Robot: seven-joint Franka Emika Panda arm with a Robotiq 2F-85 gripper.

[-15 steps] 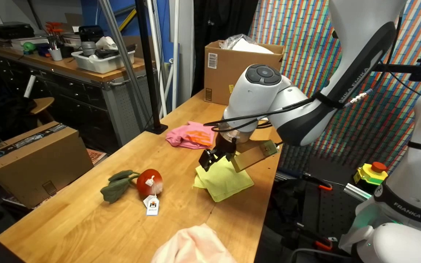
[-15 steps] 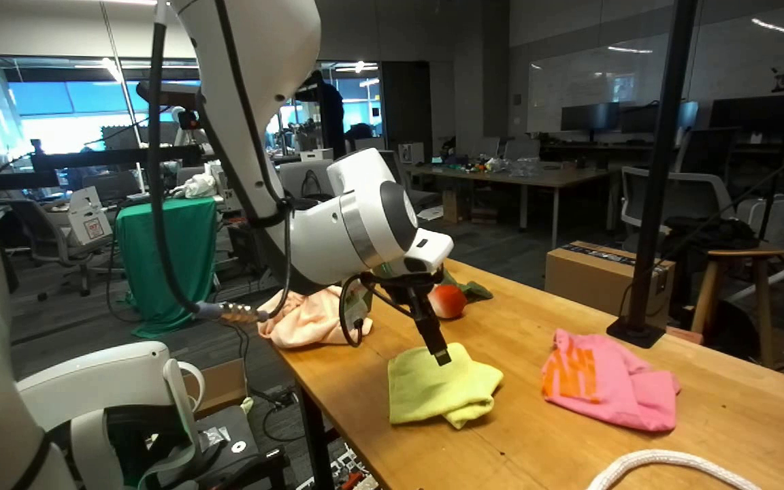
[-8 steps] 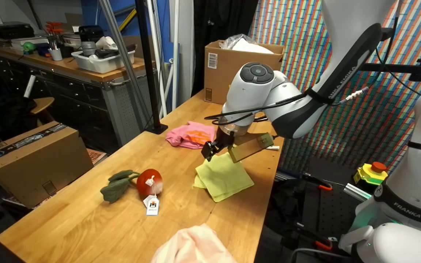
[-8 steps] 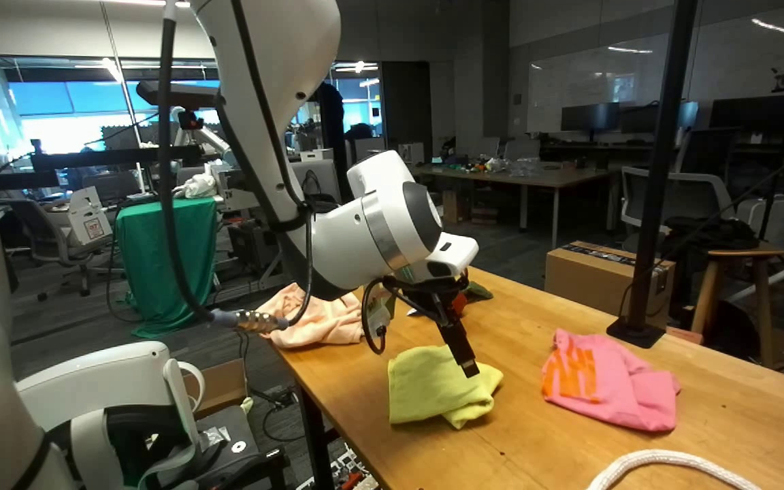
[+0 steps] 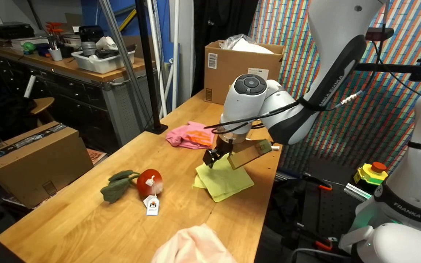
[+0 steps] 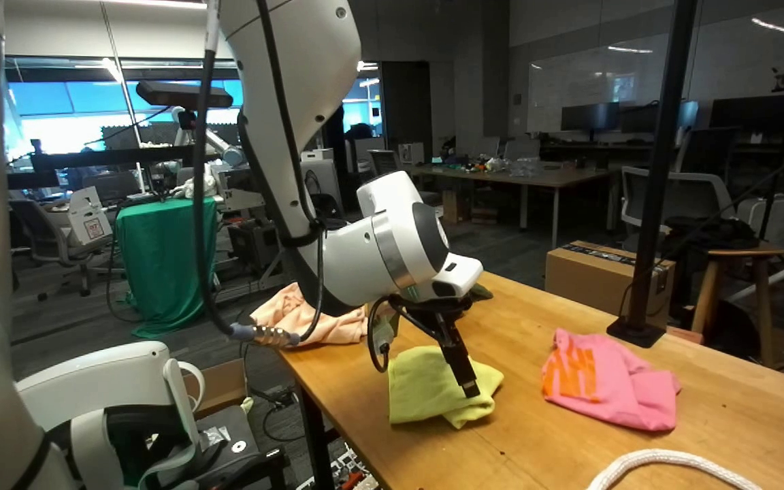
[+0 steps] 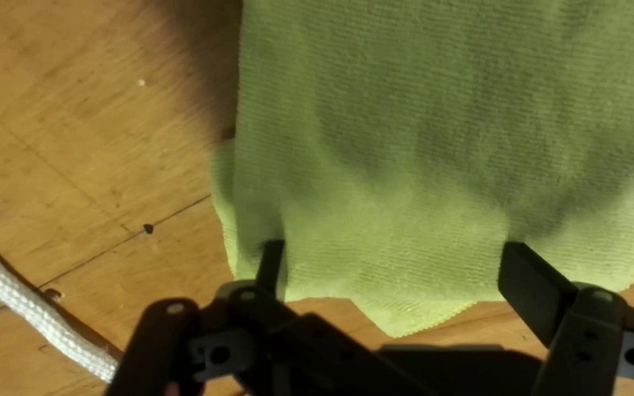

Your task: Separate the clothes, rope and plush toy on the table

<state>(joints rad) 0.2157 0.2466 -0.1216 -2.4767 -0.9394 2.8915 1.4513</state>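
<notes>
**A soft green cloth that should be easy to pinch**

The green cloth will likely feel light and floppy. It should bend any way and not break. It has tiny ribs, so I don't think it will slip much. A good place to grab is the edge right by the gripper: press down and squeeze up a fold. A weak pinch may lift only the top layer.

It is yellow-green and folded, lying nearly flat, with a small corner poking out from under that edge. It is on the table, between the pink cloth and the peach cloth, apart from both. The gripper is spread wide and holding nothing. I can't tell if it touches the cloth.

The pink cloth is bunched up with orange marks; the peach cloth is a heap. The white rope and the red toy lie apart from the green cloth.
</notes>
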